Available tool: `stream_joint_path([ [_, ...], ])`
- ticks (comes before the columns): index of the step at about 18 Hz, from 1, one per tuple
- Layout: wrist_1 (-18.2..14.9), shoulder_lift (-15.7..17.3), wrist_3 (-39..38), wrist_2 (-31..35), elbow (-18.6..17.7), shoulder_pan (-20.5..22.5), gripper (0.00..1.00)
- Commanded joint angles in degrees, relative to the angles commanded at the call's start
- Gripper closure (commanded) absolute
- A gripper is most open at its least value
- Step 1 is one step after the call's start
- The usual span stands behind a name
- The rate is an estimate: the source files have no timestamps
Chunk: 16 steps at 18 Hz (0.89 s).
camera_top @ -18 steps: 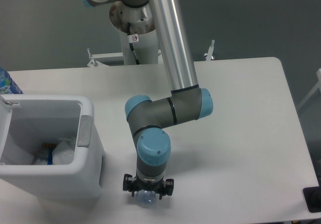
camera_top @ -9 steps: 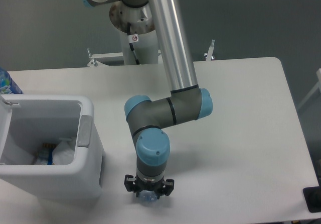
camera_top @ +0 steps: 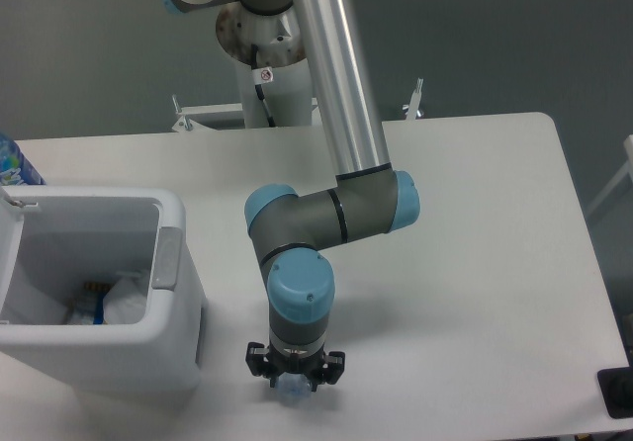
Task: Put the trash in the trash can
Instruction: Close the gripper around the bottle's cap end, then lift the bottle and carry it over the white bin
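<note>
The trash can [camera_top: 178, 263] stands at the left of the table, a white boxy bin with grey inner walls. A wrinkly clear plastic bag [camera_top: 124, 301] lies on its floor. A clear plastic bottle [camera_top: 291, 393] lies on the table near the front edge. It is mostly hidden under my gripper [camera_top: 294, 380], which points straight down over it. The wrist covers the fingers, but the black knuckles splay out to both sides, so the gripper reads as open around the bottle. The bottle's cap is hidden.
Another bottle [camera_top: 14, 162] with a blue-and-white label stands at the far left edge behind the bin. The arm's mount post [camera_top: 265, 85] rises behind the table. A dark object [camera_top: 615, 394] sits at the table's front right corner.
The gripper has begun to close around the bottle, and less of the bottle shows below the wrist than a second ago. The bin and bag have not moved.
</note>
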Motion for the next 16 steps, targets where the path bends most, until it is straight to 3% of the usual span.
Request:
stream_joint_path([
  [11,0.0,3.7,2.8,-0.1,0.1,0.4,0.41],
  [14,0.0,8.1,6.1,-0.6,4.5,2.0,0.4],
  [16,0.1,8.5,6.0,-2.6,9.1,3.0,0.4],
])
